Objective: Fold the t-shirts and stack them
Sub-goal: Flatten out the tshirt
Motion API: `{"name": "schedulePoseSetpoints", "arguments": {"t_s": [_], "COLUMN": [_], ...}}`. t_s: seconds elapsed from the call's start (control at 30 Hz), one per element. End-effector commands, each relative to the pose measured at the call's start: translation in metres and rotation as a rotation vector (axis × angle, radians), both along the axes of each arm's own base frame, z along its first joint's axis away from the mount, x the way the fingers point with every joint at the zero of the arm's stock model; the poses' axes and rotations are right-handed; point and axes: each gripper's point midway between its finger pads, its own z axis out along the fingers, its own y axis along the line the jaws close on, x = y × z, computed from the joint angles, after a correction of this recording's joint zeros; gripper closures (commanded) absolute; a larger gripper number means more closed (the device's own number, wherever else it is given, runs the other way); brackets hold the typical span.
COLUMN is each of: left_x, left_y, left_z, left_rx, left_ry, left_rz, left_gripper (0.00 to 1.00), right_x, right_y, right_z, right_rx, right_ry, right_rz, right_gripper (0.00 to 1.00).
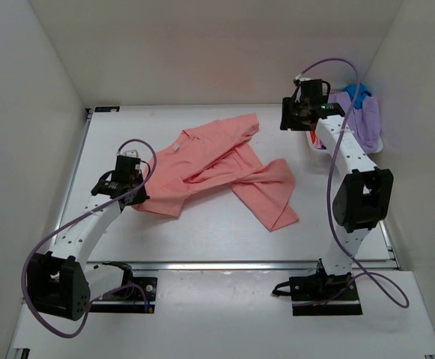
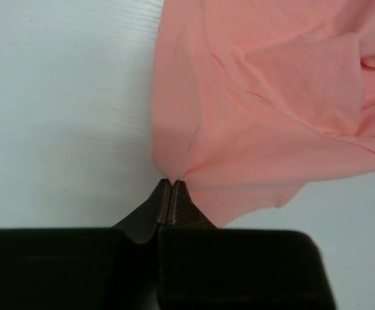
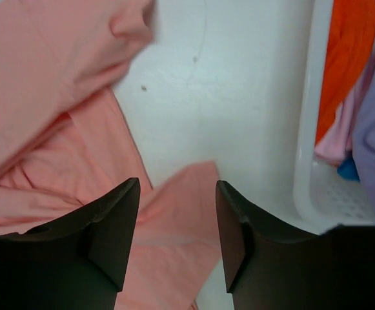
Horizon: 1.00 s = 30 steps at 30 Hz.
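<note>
- One left gripper (image 2: 169,184), near the left edge of the bench (image 1: 202,239): closed tight, pinching the edge of the pink shirt (image 1: 217,168).
- One pink shirt, lying crumpled in the middle of the bench.
- One right gripper (image 3: 177,187), up by the far right corner: fingers apart, holding nothing.
- One white basket (image 3: 308,116), in the far right corner. Inside it: one orange shirt (image 3: 345,58), one blue shirt (image 1: 357,94) and one purple shirt (image 1: 363,116).

Salmon-pink t-shirt (image 1: 210,168), white table (image 1: 127,134), white basket (image 3: 306,129), lavender shirt (image 1: 367,116), orange-red shirt (image 3: 345,58), blue cloth (image 1: 356,93), probably another shirt
</note>
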Motion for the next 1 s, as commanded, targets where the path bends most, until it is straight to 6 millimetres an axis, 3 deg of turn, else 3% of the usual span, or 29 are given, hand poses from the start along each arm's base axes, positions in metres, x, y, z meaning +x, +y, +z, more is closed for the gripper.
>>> {"name": "schedulePoseSetpoints", "arguments": {"t_s": [0.0,0.07,0.23,0.47,0.93,0.97], "left_x": [-0.005,-0.007,-0.008,-0.01,-0.009,-0.011], "left_y": [0.0,0.0,-0.001,-0.003,-0.002,-0.005], "left_z": [0.004,0.001,0.003,-0.003,-0.007,-0.006], "left_rx": [-0.005,-0.002,-0.017,-0.025,-0.033,-0.042], "left_ry": [-0.029,-0.022,-0.033,-0.024,-0.025,-0.023], "left_rz": [-0.002,-0.006,-0.008,-0.018,-0.026,-0.034], "left_gripper": [1.0,1.0,1.0,1.0,1.0,1.0], "right_x": [-0.011,-0.021,-0.025,-0.018,-0.038,-0.036], "right_y": [-0.011,-0.012,-0.002,0.007,0.017,0.016], "right_z": [-0.006,-0.039,-0.088,-0.125,-0.191,-0.191], "right_rx": [0.045,0.039,0.036,0.072,0.046,0.042], "right_ry": [-0.017,0.069,0.166,0.244,0.425,0.425], "right_rz": [-0.041,-0.066,-0.115,-0.22,-0.249,-0.246], "right_gripper": [0.52,0.51,0.44,0.44,0.45,0.54]}}
